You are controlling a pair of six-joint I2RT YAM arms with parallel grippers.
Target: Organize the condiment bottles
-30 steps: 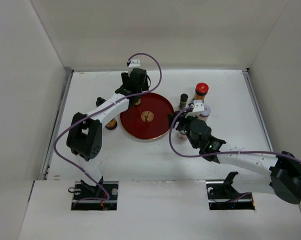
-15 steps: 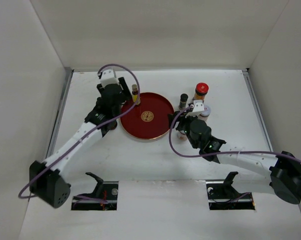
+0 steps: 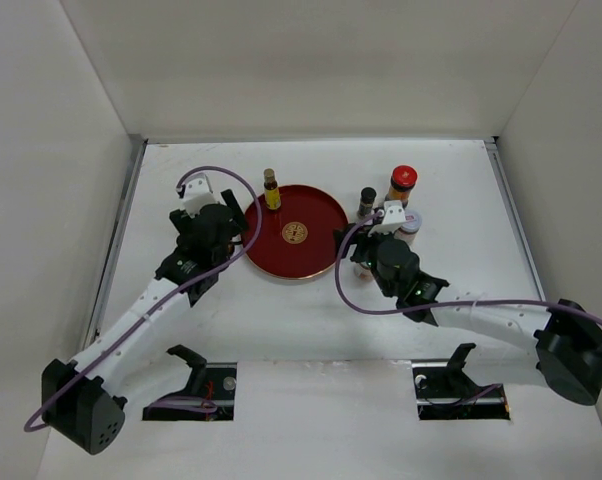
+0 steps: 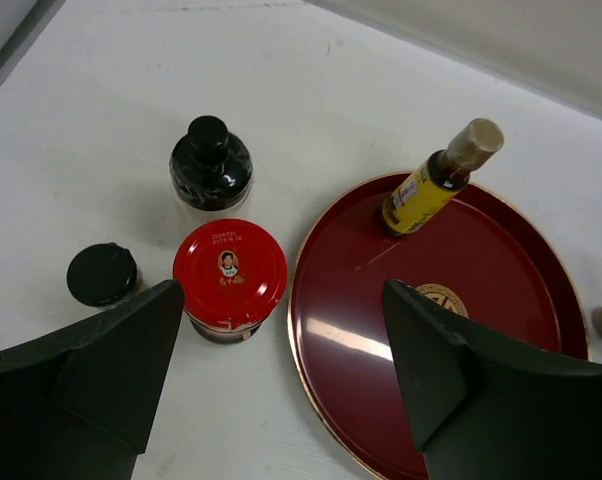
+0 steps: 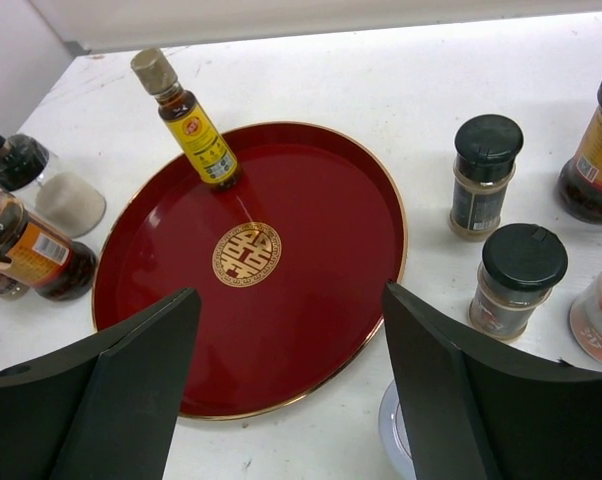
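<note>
Plainly, both pairs of fingers stand spread with nothing between them. The left gripper (image 4: 281, 340) hangs above a red-capped jar (image 4: 229, 275), which stands just beside the tray (image 4: 501, 320) on its left. A black-capped bottle (image 4: 210, 170) stands behind the jar and a small black cap (image 4: 102, 274) shows further left. The slim bottle (image 4: 426, 185) stands on the tray near its far rim. The right gripper (image 5: 286, 330) hovers over the tray's near right edge. Two dark shakers (image 5: 486, 175) stand off the tray to its right, with a second red-capped jar (image 3: 402, 182) and a white-lidded jar (image 3: 411, 224) beyond them.
</note>
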